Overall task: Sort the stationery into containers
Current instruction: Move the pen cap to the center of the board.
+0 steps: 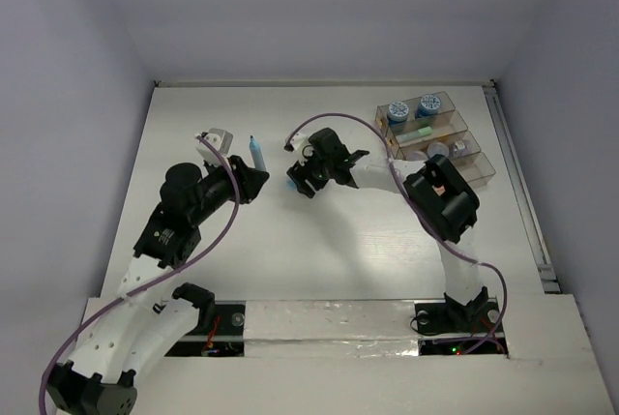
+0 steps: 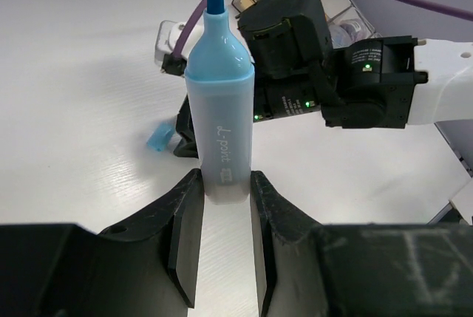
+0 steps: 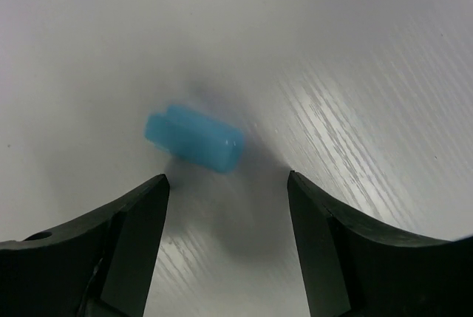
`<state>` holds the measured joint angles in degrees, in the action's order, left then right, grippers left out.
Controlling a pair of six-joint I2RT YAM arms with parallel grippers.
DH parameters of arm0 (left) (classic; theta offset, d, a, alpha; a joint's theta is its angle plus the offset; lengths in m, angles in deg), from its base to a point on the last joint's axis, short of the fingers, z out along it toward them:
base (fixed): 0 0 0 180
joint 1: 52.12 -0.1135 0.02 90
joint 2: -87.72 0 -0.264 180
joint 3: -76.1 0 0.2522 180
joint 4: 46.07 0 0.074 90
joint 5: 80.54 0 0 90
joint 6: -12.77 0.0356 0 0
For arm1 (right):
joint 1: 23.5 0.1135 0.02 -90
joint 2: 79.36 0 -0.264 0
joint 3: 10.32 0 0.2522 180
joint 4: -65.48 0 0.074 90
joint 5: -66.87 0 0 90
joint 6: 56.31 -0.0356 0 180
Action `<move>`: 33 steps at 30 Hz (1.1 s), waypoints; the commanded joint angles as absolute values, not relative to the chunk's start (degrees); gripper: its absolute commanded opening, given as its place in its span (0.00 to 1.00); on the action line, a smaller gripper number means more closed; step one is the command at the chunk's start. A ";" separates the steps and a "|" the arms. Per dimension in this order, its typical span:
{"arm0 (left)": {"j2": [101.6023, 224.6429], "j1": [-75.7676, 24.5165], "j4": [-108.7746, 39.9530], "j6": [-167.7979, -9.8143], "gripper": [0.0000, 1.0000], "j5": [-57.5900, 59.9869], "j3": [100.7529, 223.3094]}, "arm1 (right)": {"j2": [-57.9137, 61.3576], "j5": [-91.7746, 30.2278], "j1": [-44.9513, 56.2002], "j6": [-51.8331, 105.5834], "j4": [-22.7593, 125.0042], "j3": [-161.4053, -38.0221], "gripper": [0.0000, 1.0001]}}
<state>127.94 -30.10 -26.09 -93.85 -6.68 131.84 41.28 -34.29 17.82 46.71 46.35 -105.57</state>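
My left gripper [image 1: 251,173] [image 2: 225,184] is shut on the base of a light-blue highlighter [image 2: 219,103] [image 1: 256,153]. The highlighter is uncapped, with its tip pointing away from the gripper. Its blue cap [image 3: 194,138] [image 2: 159,140] lies on the white table. My right gripper [image 1: 296,181] [image 3: 228,188] is open and empty, just above the table, with the cap slightly ahead of its jaws and towards the left one. The containers [image 1: 481,169] stand at the far right and hold blue rolls [image 1: 398,111], a green stick [image 1: 416,133] and small jars [image 1: 462,147].
The two grippers are close together at the table's middle. The right arm's black wrist [image 2: 295,51] is to the right of the highlighter. The right arm's elbow [image 1: 443,199] hangs just in front of the containers. White walls enclose the table on three sides.
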 commanded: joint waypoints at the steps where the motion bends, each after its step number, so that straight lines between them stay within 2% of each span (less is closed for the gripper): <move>1: 128.15 -30.42 -29.14 -94.01 0.00 -7.85 131.43 | 39.03 -34.82 16.40 48.37 42.40 -102.49 0.73; 8: 128.58 -30.42 -29.23 -94.01 0.00 -8.21 131.43 | 33.41 -35.44 14.82 42.14 45.56 -97.12 0.86; 10: 128.67 -30.42 -29.23 -94.10 0.00 -8.12 131.44 | 31.75 -35.96 14.82 38.81 47.48 -96.33 0.86; 12: 128.76 -30.42 -29.23 -94.01 0.00 -7.94 131.44 | 30.42 -35.79 14.82 36.16 49.86 -94.31 0.81; 13: 128.76 -30.42 -29.23 -93.93 0.00 -7.86 131.52 | 29.72 -35.61 14.82 33.80 51.96 -93.61 0.77; 14: 128.76 -30.42 -29.23 -94.01 0.00 -7.94 131.35 | 28.23 -35.79 14.82 31.34 53.98 -92.82 0.63; 16: 129.02 -30.42 -29.41 -94.10 0.00 -8.38 131.35 | 26.91 -36.05 14.82 27.48 57.67 -90.79 0.18; 17: 129.11 -30.42 -29.49 -94.01 0.00 -9.08 131.26 | 25.77 -36.14 14.82 25.97 58.91 -90.18 0.00; 20: 129.46 -30.42 -29.67 -94.19 0.00 -9.52 131.26 | 24.88 -39.47 14.82 19.12 63.93 -88.41 0.00; 21: 129.64 -30.42 -29.67 -94.19 0.00 -9.52 131.26 | 25.66 -41.05 14.82 16.92 64.20 -88.85 0.01; 22: 129.64 -30.42 -29.58 -94.10 0.00 -9.44 131.26 | 26.19 -41.32 14.82 13.07 64.20 -89.81 0.10; 23: 129.64 -30.42 -29.58 -94.19 0.00 -9.52 131.26 | 26.81 -41.06 14.82 11.56 64.02 -90.26 0.23; 25: 129.55 -30.42 -29.58 -94.19 0.00 -9.52 131.26 | 28.30 -40.45 14.82 7.70 64.98 -90.44 0.37; 26: 129.55 -30.42 -29.58 -94.19 0.00 -9.52 131.17 | 28.83 -40.79 14.82 6.80 65.42 -90.52 0.50; 30: 129.64 -30.42 -29.49 -93.93 0.00 -10.14 131.17 | 29.02 -42.90 15.35 4.95 68.23 -88.87 0.64; 33: 129.82 -30.42 -29.93 -94.01 0.00 -11.37 131.08 | 23.93 -42.91 15.35 6.09 71.14 -86.93 0.73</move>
<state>129.98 -30.10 -26.55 -93.91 -9.28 131.55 28.69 -41.33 14.85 7.91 64.27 -87.74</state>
